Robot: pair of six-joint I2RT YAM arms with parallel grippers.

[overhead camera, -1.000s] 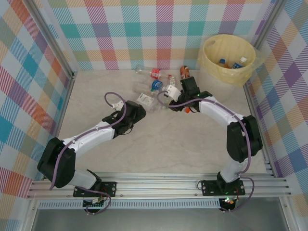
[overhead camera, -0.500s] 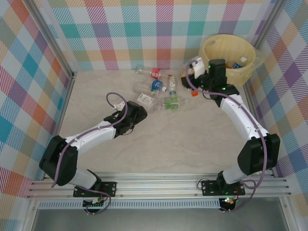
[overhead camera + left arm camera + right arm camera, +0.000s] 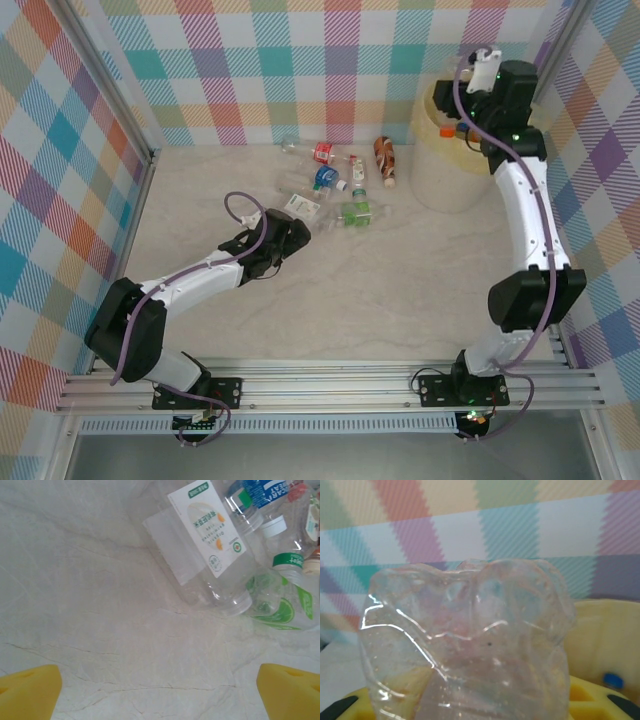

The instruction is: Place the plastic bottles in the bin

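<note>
Over the round pale-yellow bin (image 3: 437,175), my right gripper (image 3: 480,108) is opening around a clear crumpled plastic bottle (image 3: 470,645) whose orange cap (image 3: 461,130) hangs just above the rim. In the right wrist view that bottle stands between the yellow fingers (image 3: 350,706). The bin's inside (image 3: 610,640) shows behind it, with a blue cap (image 3: 613,680) in it. Several bottles lie at mid-table: a white-labelled one (image 3: 200,545), a green-labelled one (image 3: 280,602), a blue-labelled one (image 3: 323,177), a red-labelled one (image 3: 323,152) and an amber one (image 3: 384,155). My left gripper (image 3: 290,232) is open, raised above the table just short of the white-labelled bottle (image 3: 300,207); nothing lies between its pads (image 3: 27,690).
Checked cloth walls on metal frames close the table (image 3: 400,290) at the back and both sides. The bin stands in the back right corner. Bare marble-look surface lies between the bottles and the arm bases.
My right arm has lifted the clear bottle from the pile and swung it right and up over the bin. My left gripper has edged slightly toward the white-labelled bottle.
</note>
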